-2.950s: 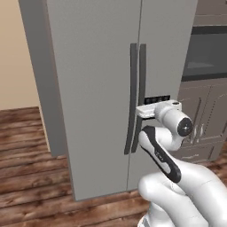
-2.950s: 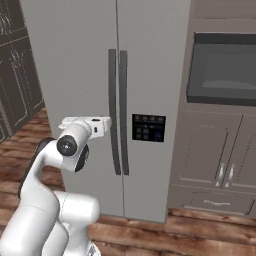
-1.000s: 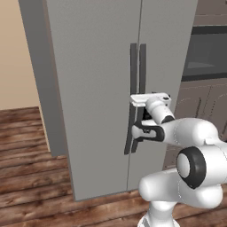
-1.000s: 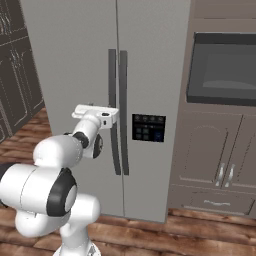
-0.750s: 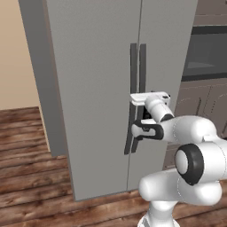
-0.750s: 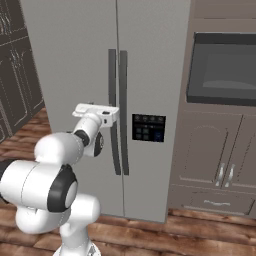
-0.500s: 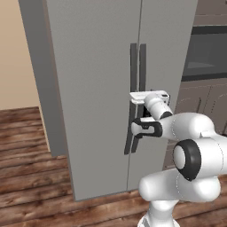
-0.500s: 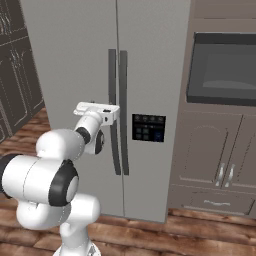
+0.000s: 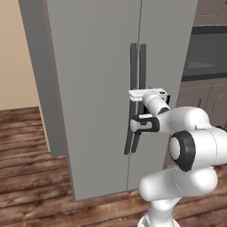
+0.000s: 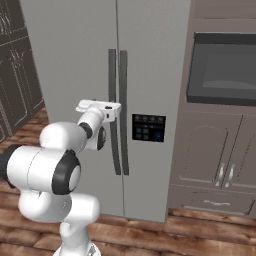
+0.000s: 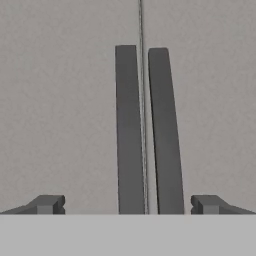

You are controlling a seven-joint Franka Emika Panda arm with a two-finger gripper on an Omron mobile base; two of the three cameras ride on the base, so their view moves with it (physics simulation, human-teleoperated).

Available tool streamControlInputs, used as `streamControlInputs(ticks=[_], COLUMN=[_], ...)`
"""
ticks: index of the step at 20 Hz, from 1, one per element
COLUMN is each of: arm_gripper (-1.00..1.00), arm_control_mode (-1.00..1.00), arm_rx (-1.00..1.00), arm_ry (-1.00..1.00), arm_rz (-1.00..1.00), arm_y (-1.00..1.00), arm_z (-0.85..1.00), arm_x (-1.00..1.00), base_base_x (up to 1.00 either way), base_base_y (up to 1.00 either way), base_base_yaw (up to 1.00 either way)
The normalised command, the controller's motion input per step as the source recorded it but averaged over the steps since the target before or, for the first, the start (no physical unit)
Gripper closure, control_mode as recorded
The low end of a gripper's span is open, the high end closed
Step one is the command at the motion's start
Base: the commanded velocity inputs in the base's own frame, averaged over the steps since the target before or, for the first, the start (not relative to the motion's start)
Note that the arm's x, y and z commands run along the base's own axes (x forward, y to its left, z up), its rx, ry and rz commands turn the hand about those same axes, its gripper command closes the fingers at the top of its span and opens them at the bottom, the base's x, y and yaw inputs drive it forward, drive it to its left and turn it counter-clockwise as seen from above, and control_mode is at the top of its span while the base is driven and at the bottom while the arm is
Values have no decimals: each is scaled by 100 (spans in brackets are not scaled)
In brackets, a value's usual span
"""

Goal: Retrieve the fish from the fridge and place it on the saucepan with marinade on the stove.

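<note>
Barely moved since a second ago, my tool (image 11: 128, 204) hangs wide open at the shut fridge (image 9: 97, 66), fingertips (image 11: 47, 204) flanking both dark handles (image 11: 129, 130).

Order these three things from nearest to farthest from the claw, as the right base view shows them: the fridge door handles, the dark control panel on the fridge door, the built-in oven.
1. Fridge door handles: directly ahead of the open claw.
2. Control panel: on the right door, past the handles.
3. Built-in oven: far right, higher up, beyond the fridge.
</note>
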Motion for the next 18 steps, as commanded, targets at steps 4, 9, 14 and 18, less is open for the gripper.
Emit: streamControlInputs(ticks=[4,9,14,18], arm_gripper=[-100,-100,-100,-100], arm_control_mode=[-100,-100,-100,-100], arm_rx=[0,0,0,0], arm_ry=[0,0,0,0], arm_rz=[0,0,0,0], arm_y=[0,0,7,3], arm_z=[-1,0,-1,0], arm_x=[25,41,32,22], base_base_x=[0,0,0,0], base_base_y=[0,0,0,0], base_base_yaw=[0,0,0,0])
